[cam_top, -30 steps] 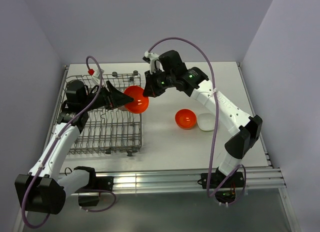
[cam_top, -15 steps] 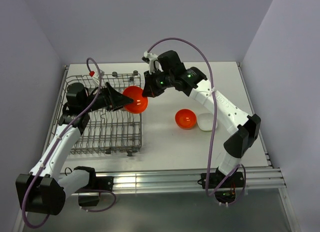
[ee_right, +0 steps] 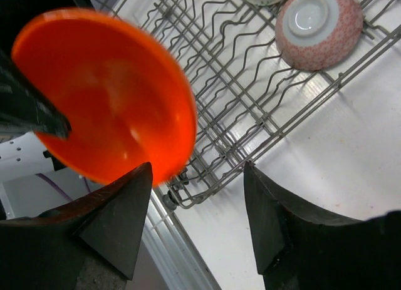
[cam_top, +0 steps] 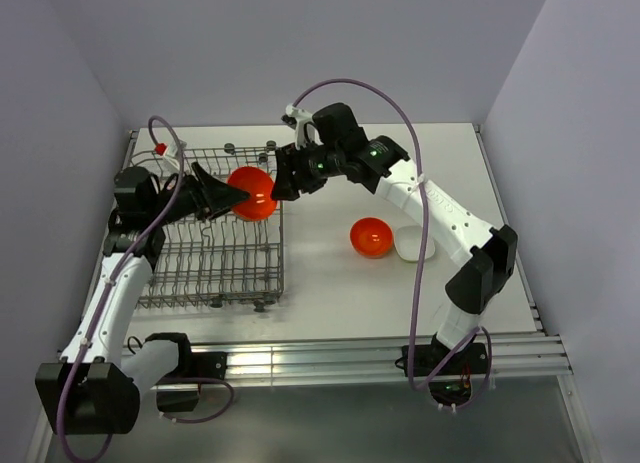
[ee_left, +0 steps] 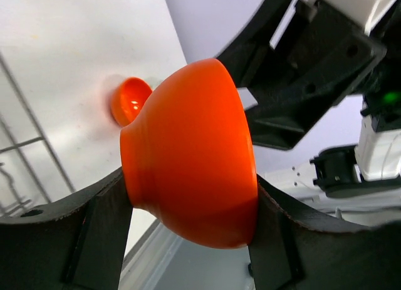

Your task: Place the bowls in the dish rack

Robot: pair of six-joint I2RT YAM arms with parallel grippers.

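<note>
Orange bowl [ee_left: 188, 133] sits clamped in my left gripper [cam_top: 230, 194] above the dish rack [cam_top: 205, 268]; my right gripper [ee_right: 194, 215] gapes empty.

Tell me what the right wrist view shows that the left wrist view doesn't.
Only the right wrist: a pink bowl in the rack, its foot toward the camera, and the orange inside of the held bowl.
Only the left wrist: the second orange bowl sitting on the table, and the left hand shut on the held bowl's outside.
Both: the held bowl, some rack wire and bare table.
</note>
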